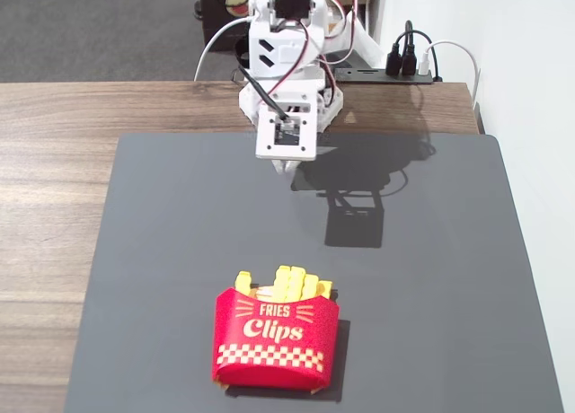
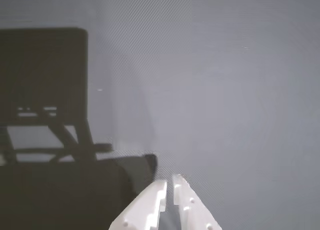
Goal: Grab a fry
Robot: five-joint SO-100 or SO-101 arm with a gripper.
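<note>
Near the front edge of the bench, a little left of its middle in the fixed view, I saw the red carton (image 1: 276,339) standing on the dark grey mat (image 1: 431,278). Yellow fries bunched out of its top, and I picked out the fry (image 1: 243,283) at the carton's left corner, set slightly apart from the others. Its long axis ran upright, its square end pointing up and away from the front edge, its lower part hidden inside the carton.

My gripper (image 1: 288,169) hung over the mat's far edge, well apart from the carton. Through the wrist view the fingers (image 2: 150,207) were nearly pressed together, holding nothing, a thin slit between the tips.

Wood-grain bench (image 1: 54,215) showed left of the mat, a white wall (image 1: 530,63) on the right, with a black power strip (image 1: 395,72) at the far edge.
</note>
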